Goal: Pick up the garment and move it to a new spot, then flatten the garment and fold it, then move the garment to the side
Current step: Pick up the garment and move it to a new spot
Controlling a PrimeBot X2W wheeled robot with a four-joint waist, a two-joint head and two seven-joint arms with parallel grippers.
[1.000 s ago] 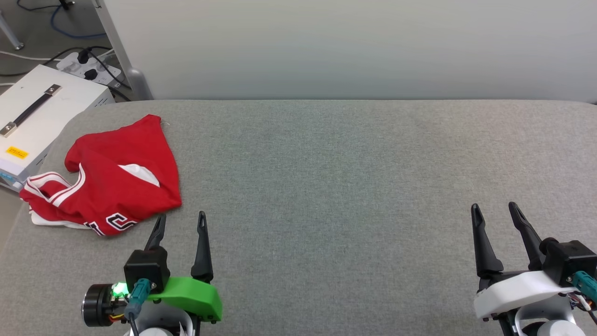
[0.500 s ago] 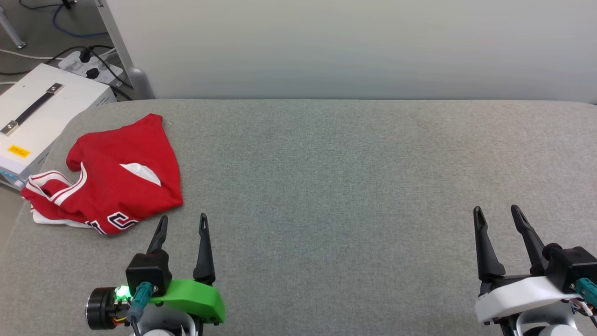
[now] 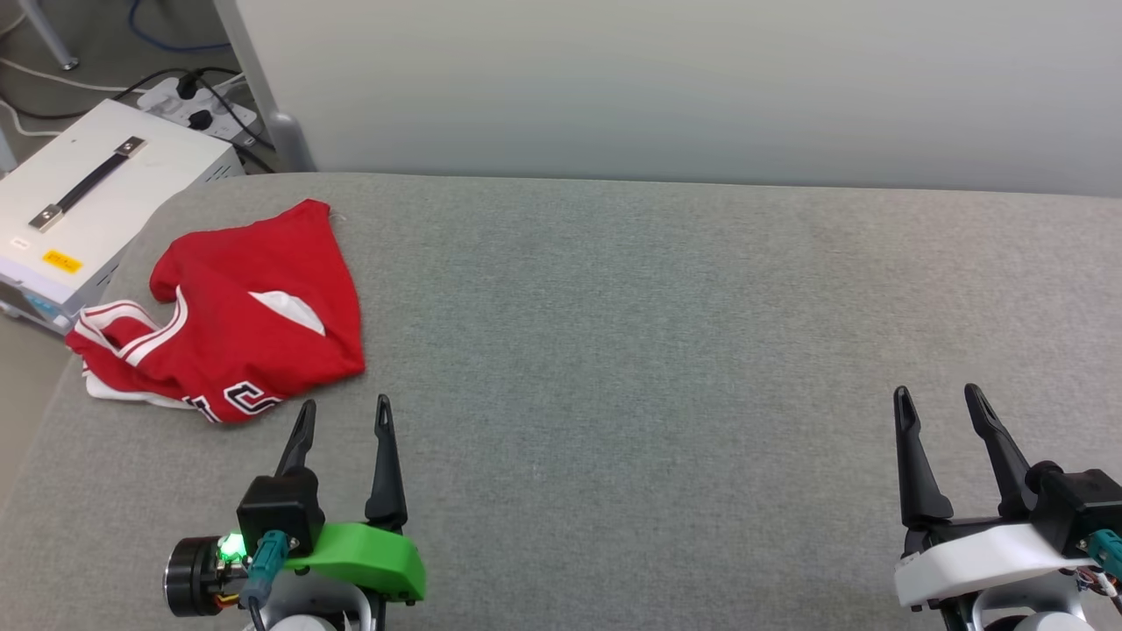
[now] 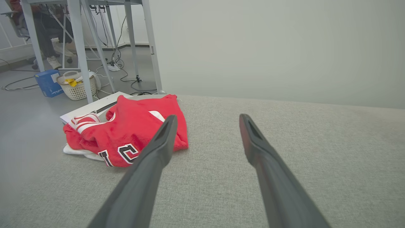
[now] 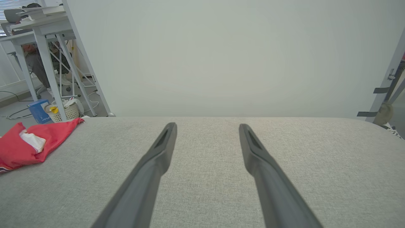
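Left gripper [image 3: 344, 403] and right gripper [image 3: 937, 391] sit nearest, both with fingers spread and empty, loads of bare grey cushion [image 3: 657, 333] between and past them, and the red shirt [image 3: 250, 346] is crumpled by the left edge, its long axis running back to a pointed corner aimed at the wall [image 3: 657, 79].

both grippers, left [image 3: 344, 410] and right [image 3: 938, 397], empty, fingers spread.
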